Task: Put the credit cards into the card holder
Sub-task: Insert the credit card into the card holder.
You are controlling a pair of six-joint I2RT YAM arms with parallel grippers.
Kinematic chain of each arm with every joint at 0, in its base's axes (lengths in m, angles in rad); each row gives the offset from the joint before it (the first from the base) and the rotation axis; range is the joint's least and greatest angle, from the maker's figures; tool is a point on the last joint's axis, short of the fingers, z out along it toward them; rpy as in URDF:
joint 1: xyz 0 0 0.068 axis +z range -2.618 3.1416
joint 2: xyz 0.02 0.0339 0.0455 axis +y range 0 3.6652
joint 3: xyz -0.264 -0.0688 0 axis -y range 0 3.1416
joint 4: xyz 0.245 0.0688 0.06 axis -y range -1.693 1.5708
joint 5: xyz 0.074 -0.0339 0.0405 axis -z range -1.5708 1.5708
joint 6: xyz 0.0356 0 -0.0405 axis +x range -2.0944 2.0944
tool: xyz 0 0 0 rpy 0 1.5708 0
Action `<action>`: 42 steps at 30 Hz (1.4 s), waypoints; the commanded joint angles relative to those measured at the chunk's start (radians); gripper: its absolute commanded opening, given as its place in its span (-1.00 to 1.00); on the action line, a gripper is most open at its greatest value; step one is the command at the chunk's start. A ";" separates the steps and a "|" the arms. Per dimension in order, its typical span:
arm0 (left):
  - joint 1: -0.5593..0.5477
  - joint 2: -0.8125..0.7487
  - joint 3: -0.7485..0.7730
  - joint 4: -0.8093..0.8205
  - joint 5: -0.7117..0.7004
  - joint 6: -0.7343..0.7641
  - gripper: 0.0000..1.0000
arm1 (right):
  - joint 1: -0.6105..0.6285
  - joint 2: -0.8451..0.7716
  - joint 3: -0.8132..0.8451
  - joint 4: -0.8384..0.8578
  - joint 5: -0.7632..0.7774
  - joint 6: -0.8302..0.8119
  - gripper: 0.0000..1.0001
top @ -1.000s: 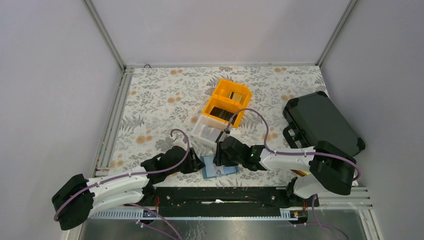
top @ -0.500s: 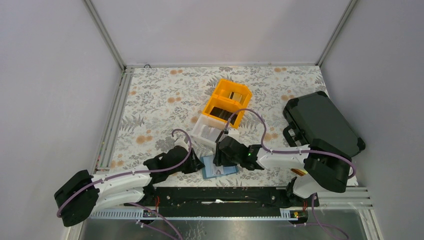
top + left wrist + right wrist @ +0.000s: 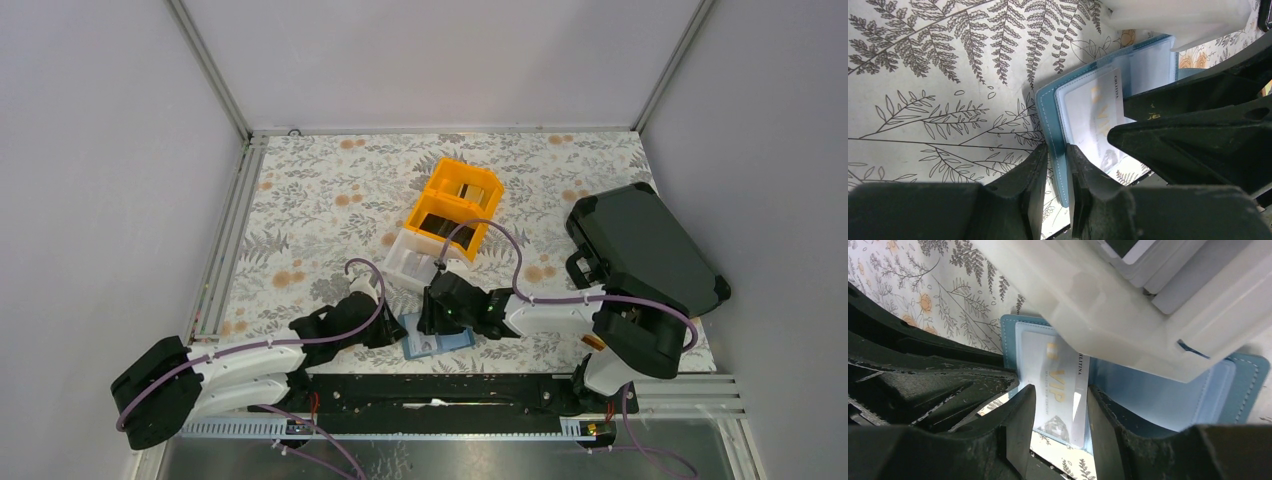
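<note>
Near the front edge of the flowered table cover (image 3: 320,210) we see the small teal-blue soft card holder (image 3: 1047,117), lying open. The left gripper (image 3: 1057,149) pinches its left edge between two narrow fingers. The right gripper (image 3: 1062,390) keeps its fingers apart over a pale rectangular card with gold letters (image 3: 1055,370), which sits partly in a pocket. Just behind stands a white plastic bin (image 3: 1128,325), then two orange plastic bins (image 3: 455,205). A black hard case (image 3: 640,245) lies at the far right.

A robotics lab test cell: pale wall panels (image 3: 100,150) in aluminium framing (image 3: 208,68) box in a floral-covered bench (image 3: 300,200), and the cabled left arm (image 3: 240,362) and right arm (image 3: 560,312) are bolted to a black rail (image 3: 430,388) along its near edge.
</note>
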 commanded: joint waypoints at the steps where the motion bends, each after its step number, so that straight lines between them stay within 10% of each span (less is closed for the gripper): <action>1: 0.000 0.005 0.010 0.064 0.005 0.003 -0.55 | 0.022 0.027 0.045 0.012 -0.041 0.001 -0.02; 16: 0.001 -0.049 0.004 0.016 -0.033 -0.001 -0.51 | 0.048 0.035 0.066 0.043 -0.055 -0.002 -0.02; 28: 0.015 -0.228 0.089 -0.286 -0.169 0.033 0.53 | 0.046 -0.197 0.025 -0.063 0.061 -0.136 0.42; 42: 0.307 -0.099 0.436 -0.455 0.104 0.299 0.88 | -0.185 -0.369 0.129 -0.242 0.067 -0.364 0.67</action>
